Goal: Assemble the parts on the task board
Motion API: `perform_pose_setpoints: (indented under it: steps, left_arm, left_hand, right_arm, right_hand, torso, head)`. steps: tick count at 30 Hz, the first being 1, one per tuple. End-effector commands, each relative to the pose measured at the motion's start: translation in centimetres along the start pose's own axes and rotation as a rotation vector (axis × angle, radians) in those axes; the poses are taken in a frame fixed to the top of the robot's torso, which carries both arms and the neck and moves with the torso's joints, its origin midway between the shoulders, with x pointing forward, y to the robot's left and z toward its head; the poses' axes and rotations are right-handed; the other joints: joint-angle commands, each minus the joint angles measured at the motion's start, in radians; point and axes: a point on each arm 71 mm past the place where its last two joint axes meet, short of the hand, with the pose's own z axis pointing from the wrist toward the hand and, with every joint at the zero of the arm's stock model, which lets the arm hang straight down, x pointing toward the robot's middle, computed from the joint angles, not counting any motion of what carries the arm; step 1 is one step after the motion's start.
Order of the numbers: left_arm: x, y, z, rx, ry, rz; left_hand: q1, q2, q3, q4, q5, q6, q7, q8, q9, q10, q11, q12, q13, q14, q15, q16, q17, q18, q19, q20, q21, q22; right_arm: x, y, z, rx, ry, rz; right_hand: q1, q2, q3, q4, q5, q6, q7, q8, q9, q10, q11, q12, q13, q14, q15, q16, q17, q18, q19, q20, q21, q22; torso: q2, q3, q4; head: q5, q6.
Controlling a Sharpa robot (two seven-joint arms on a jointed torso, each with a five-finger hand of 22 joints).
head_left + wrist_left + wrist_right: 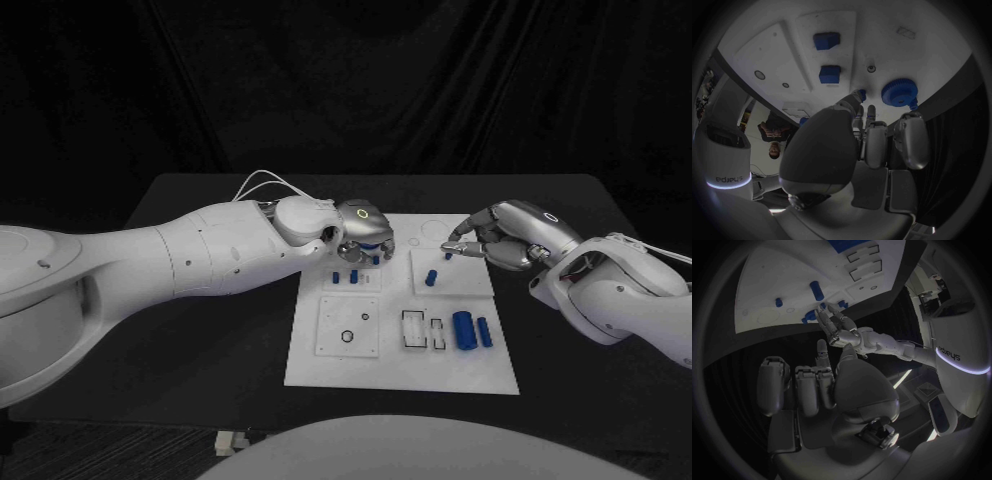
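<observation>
The white task board [404, 365] lies mid-table. My left hand [361, 238] hovers over its far left corner, fingertips [858, 96] down beside a blue gear [895, 92]; a speck of blue shows at one tip, and whether it is held is unclear. Two blue blocks [829, 74] stand just in front of the gear. My right hand [490, 240] hangs over the far right part, most fingers curled in and one finger [820, 347] stretched out, nothing in it. A small blue piece [447, 256] sits close to that finger. A blue peg [433, 275] stands nearby.
Two larger blue cylinders [463, 330] lie near the board's right front, beside rectangular recesses [415, 330]. A panel with a ring outline [349, 335] sits at the left front. Black table [202, 330] surrounds the board.
</observation>
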Motion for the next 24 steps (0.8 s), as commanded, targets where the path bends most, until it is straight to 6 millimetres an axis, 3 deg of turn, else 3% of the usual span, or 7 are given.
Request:
perform_pose_setpoints:
  steps: [1,8,13,24]
  left_arm:
    - [0.18,-0.14,0.16,0.018,0.008,-0.001]
    - [0.26,-0.29,0.34,0.032,-0.01,0.002]
    - [0.3,-0.35,0.45,0.041,-0.019,0.004]
    - [0.86,-0.16,0.49,0.037,-0.018,0.002]
  left_hand:
    - [-0.002,-0.001,0.009,-0.003,0.012,0.01,0.0,0.004,-0.002,0.006,0.002,0.007,0.002,-0.007,0.0,-0.002,-0.001,0.001,-0.009,-0.001,-0.005,0.181]
    - [-0.001,0.003,0.053,-0.019,0.052,0.052,0.011,0.028,0.001,0.038,-0.004,0.022,0.006,-0.008,0.0,0.002,-0.003,0.001,-0.011,-0.001,-0.005,0.18]
    - [-0.007,0.006,0.072,-0.027,0.054,0.085,0.017,0.05,0.008,0.07,-0.007,0.037,0.008,-0.013,0.0,-0.003,-0.017,0.003,-0.015,-0.001,-0.012,0.178]
    - [-0.026,0.005,0.084,-0.028,0.04,0.098,0.021,0.061,0.014,0.093,-0.006,0.041,0.004,-0.021,0.002,-0.015,-0.041,0.005,-0.021,0.0,-0.023,0.175]
  right_arm:
    - [0.15,-0.06,-0.11,0.005,0.009,0.001]
    - [0.22,-0.13,-0.2,0.009,0.012,0.002]
    - [0.27,-0.14,-0.22,0.009,0.013,0.003]
    - [0.36,-0.18,-0.29,0.012,0.02,0.004]
  right_hand:
    - [0.01,0.004,-0.006,0.002,0.006,0.009,0.0,0.004,0.001,0.094,0.0,-0.003,0.241,0.101,-0.006,-0.003,0.249,0.009,0.014,0.0,-0.004,0.199]
    - [0.01,0.004,-0.006,0.002,0.006,0.009,0.0,0.004,0.001,0.094,0.0,-0.003,0.241,0.101,-0.006,-0.003,0.249,0.009,0.014,0.0,-0.004,0.199]
    - [0.01,0.005,-0.006,0.002,0.006,0.009,0.0,0.003,0.001,0.093,0.0,-0.004,0.24,0.1,-0.006,-0.003,0.248,0.01,0.014,0.0,-0.006,0.199]
    - [0.01,0.005,-0.006,0.002,0.006,0.009,0.0,0.003,0.001,0.093,0.0,-0.004,0.24,0.1,-0.006,-0.003,0.248,0.01,0.014,0.0,-0.006,0.199]
  torso:
    - [0.0,-0.0001,0.0003]
    - [0.001,0.0002,0.0003]
    - [0.0,-0.0001,0.0]
    - [0.0,0.0001,-0.0003]
  head:
    - [0.0,0.0]
    - [-0.001,0.0]
    - [0.0,0.0]
    - [0.0,0.0]
